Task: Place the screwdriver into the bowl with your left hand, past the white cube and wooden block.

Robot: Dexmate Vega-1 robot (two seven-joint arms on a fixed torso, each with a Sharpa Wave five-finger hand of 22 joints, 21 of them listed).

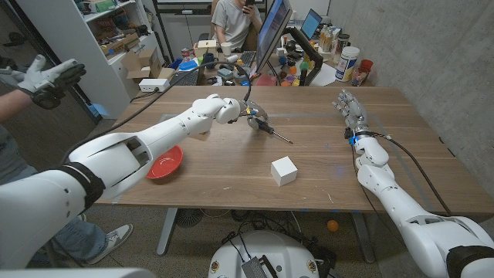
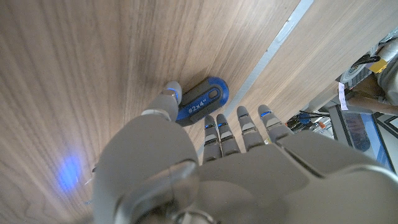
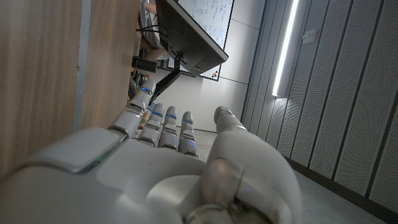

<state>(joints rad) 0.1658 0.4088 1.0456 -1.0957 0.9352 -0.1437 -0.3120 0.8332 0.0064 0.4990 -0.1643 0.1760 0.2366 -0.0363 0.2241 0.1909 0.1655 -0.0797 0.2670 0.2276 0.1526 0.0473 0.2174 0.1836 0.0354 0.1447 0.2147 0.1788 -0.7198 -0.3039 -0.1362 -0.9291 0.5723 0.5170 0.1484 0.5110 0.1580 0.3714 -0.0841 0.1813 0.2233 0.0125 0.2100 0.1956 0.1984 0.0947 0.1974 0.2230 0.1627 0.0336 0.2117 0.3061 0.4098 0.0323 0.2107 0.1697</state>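
The wooden table stands in an office; behind it are a cluttered desk with a monitor and a seated person. The wooden block is hard to make out behind the left forearm. The left hand holds the screwdriver by its blue handle at mid-table, shaft tip pointing toward the right side. The red bowl sits near the left front edge, under the left arm, with nothing visible inside. The white cube stands between screwdriver and front edge. The right hand holds nothing, fingers extended, at the right side.
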